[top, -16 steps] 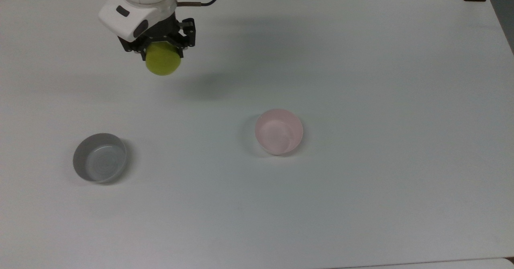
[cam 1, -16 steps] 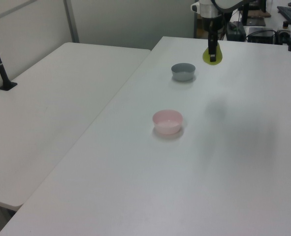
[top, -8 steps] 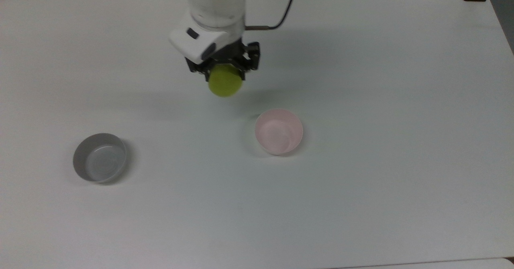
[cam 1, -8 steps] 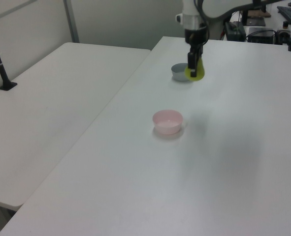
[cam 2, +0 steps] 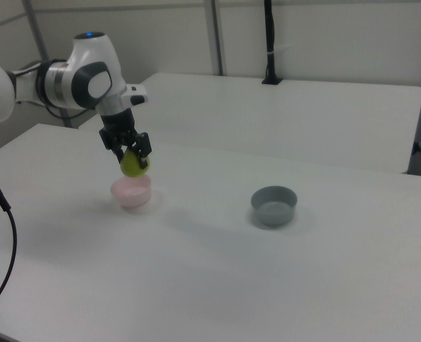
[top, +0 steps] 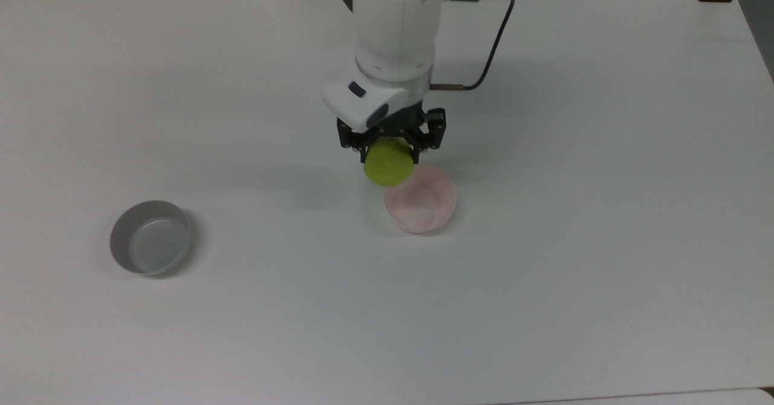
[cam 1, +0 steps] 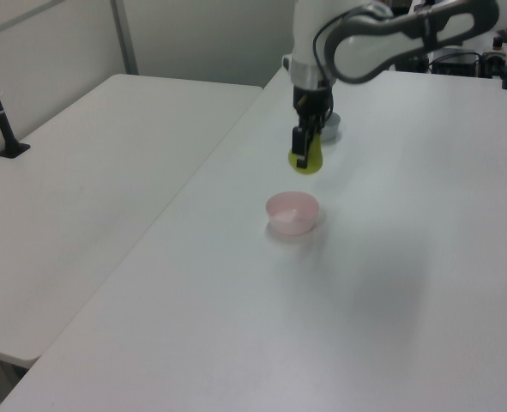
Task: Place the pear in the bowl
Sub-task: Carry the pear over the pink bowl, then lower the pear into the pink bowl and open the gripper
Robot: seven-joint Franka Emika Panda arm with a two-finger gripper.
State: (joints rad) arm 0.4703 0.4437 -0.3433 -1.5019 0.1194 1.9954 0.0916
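The claw is clamped on the pear, holding it in the air above the white surface. In the top view the pear overlaps the upper-left rim of the pink bowl; in the right view it hangs just above that rim. The grey bowl sits well apart toward the top view's left, with open surface between and wide margins to every edge.

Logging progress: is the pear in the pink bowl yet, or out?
Out. The pear hangs in the hand above the pink bowl, near its rim; the bowl's inside is empty.
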